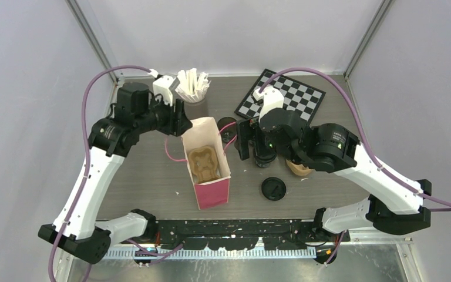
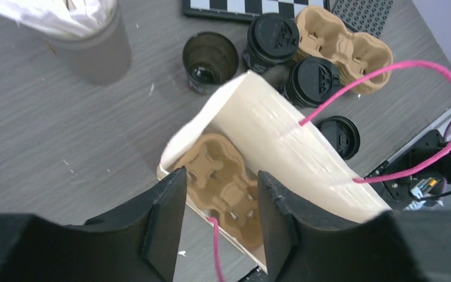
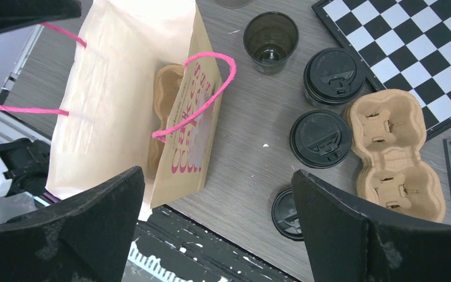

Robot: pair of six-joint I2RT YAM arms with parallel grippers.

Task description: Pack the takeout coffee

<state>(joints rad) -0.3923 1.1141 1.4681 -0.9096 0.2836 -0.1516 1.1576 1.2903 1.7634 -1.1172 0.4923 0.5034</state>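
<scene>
Beside the bag (image 3: 117,88) (carrier (image 1: 204,163) inside), lidded cups (image 3: 320,138), loose lid (image 3: 286,205), left gripper (image 2: 222,175) and right gripper (image 3: 217,176) spread, empty.

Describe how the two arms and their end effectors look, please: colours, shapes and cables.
The left arm and the right arm have smooth white links between bulky black joints, on black bases. A purple cable loops along each. Small green lights show on the right arm. The left end effector and the right end effector each have two matte black, wedge-shaped fingers.
</scene>
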